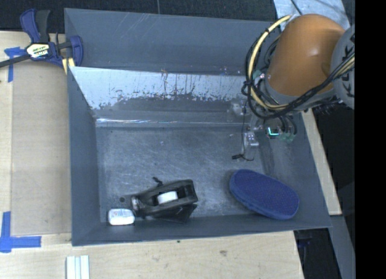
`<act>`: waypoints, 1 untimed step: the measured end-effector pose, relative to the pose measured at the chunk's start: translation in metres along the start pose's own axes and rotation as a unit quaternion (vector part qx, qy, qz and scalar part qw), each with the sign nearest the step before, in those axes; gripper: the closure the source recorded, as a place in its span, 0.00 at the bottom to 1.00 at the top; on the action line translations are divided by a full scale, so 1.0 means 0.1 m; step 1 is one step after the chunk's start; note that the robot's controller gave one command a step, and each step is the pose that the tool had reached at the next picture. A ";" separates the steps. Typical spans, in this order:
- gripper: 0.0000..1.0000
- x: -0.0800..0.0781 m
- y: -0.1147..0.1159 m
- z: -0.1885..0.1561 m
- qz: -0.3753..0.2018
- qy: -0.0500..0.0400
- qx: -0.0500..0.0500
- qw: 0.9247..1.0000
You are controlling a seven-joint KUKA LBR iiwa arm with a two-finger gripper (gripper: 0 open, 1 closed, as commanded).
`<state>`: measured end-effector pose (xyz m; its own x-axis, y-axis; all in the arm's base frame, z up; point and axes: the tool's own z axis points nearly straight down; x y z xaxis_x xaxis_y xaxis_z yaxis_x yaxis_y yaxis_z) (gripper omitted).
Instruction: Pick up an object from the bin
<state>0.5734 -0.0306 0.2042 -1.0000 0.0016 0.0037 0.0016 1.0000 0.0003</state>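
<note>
Approach step I'd say: hand (248,146) hovers just beside the blue oval pouch (263,194), can't tell if it's wide or narrow. Next move: line up over the pouch, then drop; tape dispenser (166,200) is well apart

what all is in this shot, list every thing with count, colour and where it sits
bin: one, grey metal, middle of the view
tape dispenser: one, black with a white roll, on the bin floor by the near wall, left of centre
small flat item: one, white, near-left corner, right beside the dispenser's left end
oval case: one, dark blue, on the floor at the near right
gripper: one, dark metal, over the right side of the floor, just beyond the oval case
orange cover: one, on the wrist, over the bin's far right
cables: a bundle, yellow and black, looped along the cover's left side
</note>
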 end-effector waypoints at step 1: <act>0.00 0.85 0.05 1.07 -0.106 0.002 0.000 0.994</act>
<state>0.4879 -0.0250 0.0980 -0.9779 -0.2088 0.0070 -0.2088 0.9780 0.0019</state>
